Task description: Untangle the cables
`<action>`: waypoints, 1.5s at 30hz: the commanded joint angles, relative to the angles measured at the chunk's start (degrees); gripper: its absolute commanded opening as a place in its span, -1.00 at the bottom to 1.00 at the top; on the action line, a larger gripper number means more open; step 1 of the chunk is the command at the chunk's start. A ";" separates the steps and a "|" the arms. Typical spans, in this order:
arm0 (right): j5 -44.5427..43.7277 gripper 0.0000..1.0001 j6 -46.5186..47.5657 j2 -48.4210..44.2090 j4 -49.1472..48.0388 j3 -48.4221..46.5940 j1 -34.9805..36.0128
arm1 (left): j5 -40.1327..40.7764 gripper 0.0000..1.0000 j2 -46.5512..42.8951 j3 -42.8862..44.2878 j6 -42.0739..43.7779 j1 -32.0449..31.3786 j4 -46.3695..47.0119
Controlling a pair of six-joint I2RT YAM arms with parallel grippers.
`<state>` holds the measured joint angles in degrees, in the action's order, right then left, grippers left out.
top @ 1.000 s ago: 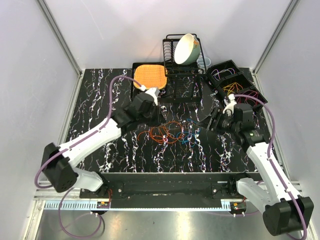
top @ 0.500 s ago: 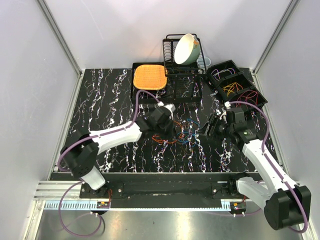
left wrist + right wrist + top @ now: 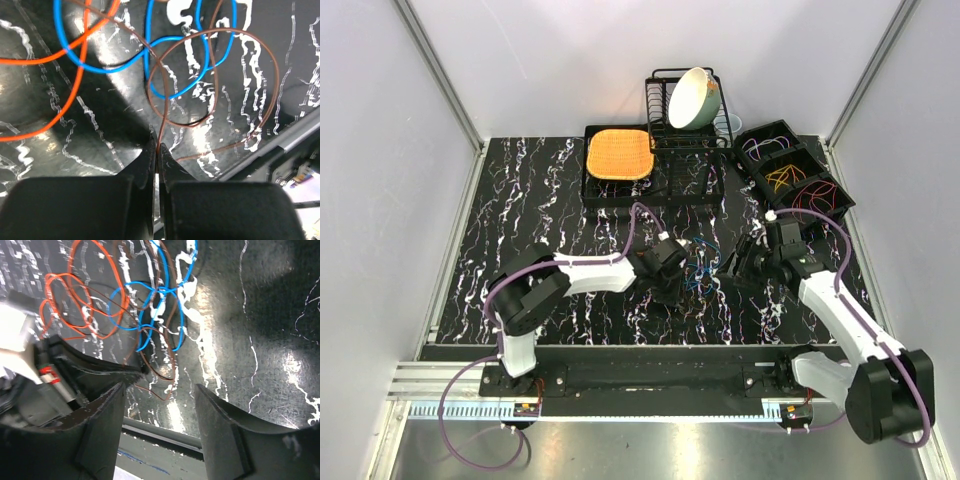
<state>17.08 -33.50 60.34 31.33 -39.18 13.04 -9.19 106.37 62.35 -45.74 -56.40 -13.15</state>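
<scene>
The cables lie tangled on the black marbled table (image 3: pixel 520 200); in the top view the knot (image 3: pixel 698 266) shows between the two arms. In the left wrist view, a blue cable (image 3: pixel 172 92), an orange cable (image 3: pixel 75 95) and a maroon-brown cable (image 3: pixel 272 75) cross each other. My left gripper (image 3: pixel 159 150) is shut on the maroon-brown cable at the knot's near side (image 3: pixel 672 290). My right gripper (image 3: pixel 160 410) stands open just right of the knot (image 3: pixel 740 265), nothing between its fingers (image 3: pixel 107 415). Its view shows the orange cable (image 3: pixel 95 295), the blue cable (image 3: pixel 152 305) and the left gripper's tip (image 3: pixel 125 372).
A dish rack (image 3: pixel 672 150) holding a pale bowl (image 3: pixel 692 97) stands at the back. Beside it is an orange mat (image 3: pixel 618 153) on a black tray. Three black bins (image 3: pixel 790 175) with sorted cables sit at the back right. The table's front edge (image 3: pixel 160 432) is close to both grippers.
The left arm swung right from beside the orange mat to the knot's near side, shut throughout. The right gripper shifted slightly left toward the knot, still open.
</scene>
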 commanded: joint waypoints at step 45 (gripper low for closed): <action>-21.03 -0.54 -8.34 30.09 -0.31 -10.21 22.38 | 2.78 -1.00 1.39 0.23 1.70 0.15 3.65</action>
<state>-0.60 -40.62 88.42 30.06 -46.89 34.17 -8.16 107.77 63.81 -45.06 -56.34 -11.68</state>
